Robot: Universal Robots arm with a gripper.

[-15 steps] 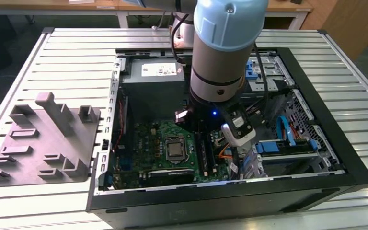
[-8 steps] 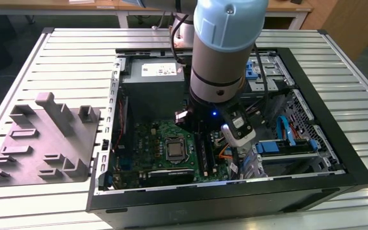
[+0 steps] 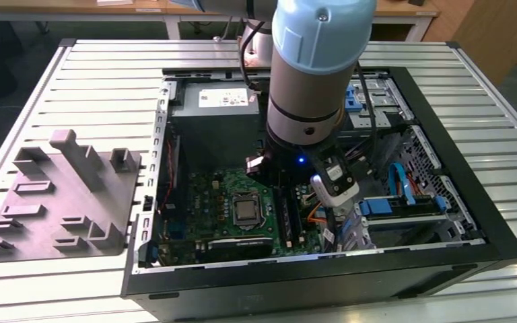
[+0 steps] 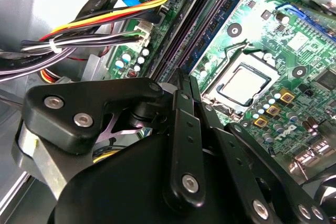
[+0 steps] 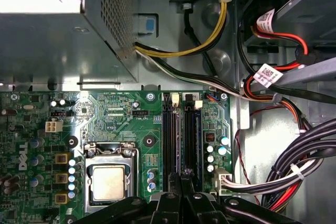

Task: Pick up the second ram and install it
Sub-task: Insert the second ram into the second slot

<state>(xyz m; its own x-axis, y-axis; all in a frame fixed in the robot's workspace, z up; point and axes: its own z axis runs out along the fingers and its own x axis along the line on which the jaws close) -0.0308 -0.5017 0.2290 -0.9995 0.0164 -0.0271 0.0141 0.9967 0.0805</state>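
The gripper (image 4: 185, 83) hangs over the memory slots (image 5: 170, 140), jaws drawn nearly together. Whether they pinch anything is hidden. Just past the tips a blue-green stick, likely the second ram (image 4: 212, 38), stands edge-up in a slot. It looks light, stiff and fragile, best pinched mid-length, clear of the contacts. Its seating is hard to make out.

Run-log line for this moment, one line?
place: computer case | gripper: at memory slots, beside CPU socket | grasp: cannot tell
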